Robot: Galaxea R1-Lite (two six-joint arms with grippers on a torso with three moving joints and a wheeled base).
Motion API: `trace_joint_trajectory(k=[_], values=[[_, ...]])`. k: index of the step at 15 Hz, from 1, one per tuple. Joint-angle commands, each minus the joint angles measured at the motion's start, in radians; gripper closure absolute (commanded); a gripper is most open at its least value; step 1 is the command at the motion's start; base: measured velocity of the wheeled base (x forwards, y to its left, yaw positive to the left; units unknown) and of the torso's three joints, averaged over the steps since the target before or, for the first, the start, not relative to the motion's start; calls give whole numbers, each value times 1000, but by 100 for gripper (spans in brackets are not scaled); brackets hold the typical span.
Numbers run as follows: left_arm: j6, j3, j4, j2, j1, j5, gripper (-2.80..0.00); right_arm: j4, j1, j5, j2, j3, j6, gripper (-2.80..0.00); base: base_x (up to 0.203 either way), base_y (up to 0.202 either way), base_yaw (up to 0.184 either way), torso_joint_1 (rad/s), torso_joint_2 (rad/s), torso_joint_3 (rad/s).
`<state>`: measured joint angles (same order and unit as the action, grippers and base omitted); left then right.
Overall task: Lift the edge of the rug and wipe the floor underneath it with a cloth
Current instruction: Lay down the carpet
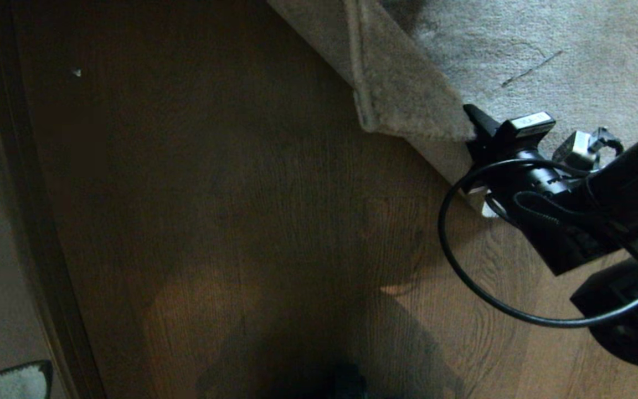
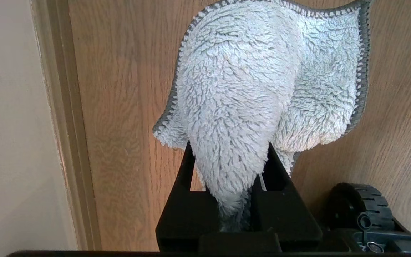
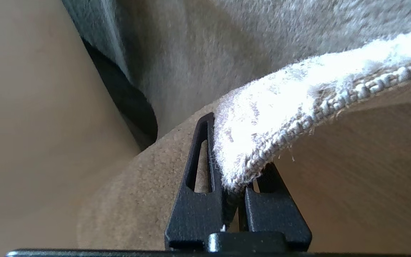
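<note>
Clamped by the right gripper (image 3: 237, 178) is the rug edge (image 3: 262, 142), a stretch of its hem pinched between the two black fingers (image 3: 198, 200) with the pile side up and the stitched border running away from the grip. From the head camera, the right gripper (image 1: 477, 130) is seen at the right of the scene, where the rug edge (image 1: 402, 94) is folded back over the rest of the grey-beige rug (image 1: 546, 44), so that a strip of pale backing is turned outward. Brown wood-grain floor (image 1: 241, 210) is laid bare beside the fold and fills most of that view. By the left gripper (image 2: 228, 167), which is not shown in the head view, the cloth (image 2: 248, 85) is gripped: a bunched end of the fluffy pale rag is squeezed between the fingers, and the rest, edged in grey stitching, is spread out beyond them, seen against the floor (image 2: 120, 125) near a pale skirting board (image 2: 66, 125) and wall (image 2: 9, 125).
</note>
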<state>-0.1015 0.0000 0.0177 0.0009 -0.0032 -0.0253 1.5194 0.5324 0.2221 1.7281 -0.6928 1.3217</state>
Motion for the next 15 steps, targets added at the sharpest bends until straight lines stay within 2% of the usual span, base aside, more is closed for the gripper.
trace_joint_trajectory(k=[1,5,8,15], values=[[-1,0,1,-1,0,-1,0,51,13,-6,-7,-1,5,0,0,0,0,0,0,0],[-1,0,1,-1,0,-1,0,51,6,-10,-10,-5,3,0,0,0,0,0,0,0],[-1,0,1,-1,0,-1,0,51,16,-60,-38,63,4,0,0,0,0,0,0,0],[-1,0,1,-1,0,-1,0,51,23,-112,-62,65,-4,0,0,0,0,0,0,0]])
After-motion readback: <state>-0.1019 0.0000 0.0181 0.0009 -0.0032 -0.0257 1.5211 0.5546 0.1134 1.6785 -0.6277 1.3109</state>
